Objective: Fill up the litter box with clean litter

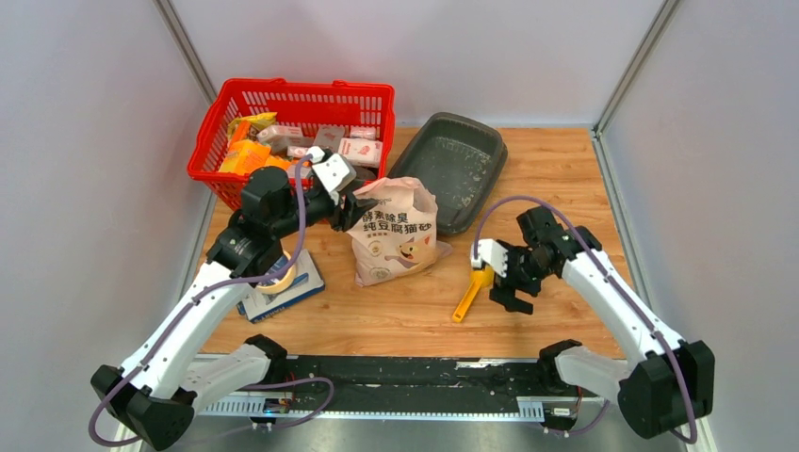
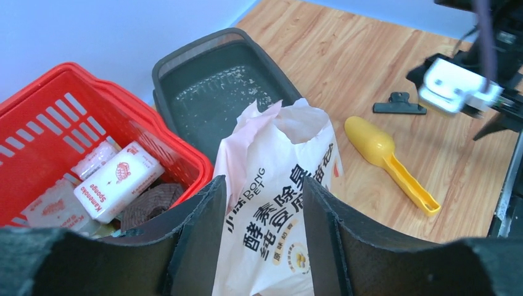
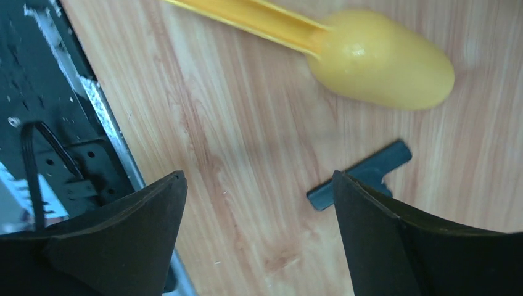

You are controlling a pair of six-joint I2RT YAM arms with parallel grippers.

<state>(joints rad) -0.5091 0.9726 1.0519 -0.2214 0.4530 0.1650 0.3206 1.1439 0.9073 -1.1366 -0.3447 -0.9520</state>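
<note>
Both agape: left end effector point(image 2: 264, 190) astride bag point(image 2: 290, 132), right end effector point(image 3: 259, 179) empty.

A light-brown wood-grain tabletop point(image 1: 556, 160) fills the enclosure floor. Plain pale grey wall panels point(image 1: 424, 47) rise behind it and on both sides, joined by slim metal corner posts point(image 1: 633, 66). A black strip point(image 1: 424, 372) runs along its near edge. The light is soft and even.

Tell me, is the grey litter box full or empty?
Nearly empty: the litter box shows its dark bare floor in the top and left wrist views, with only scattered pale specks on it.
</note>
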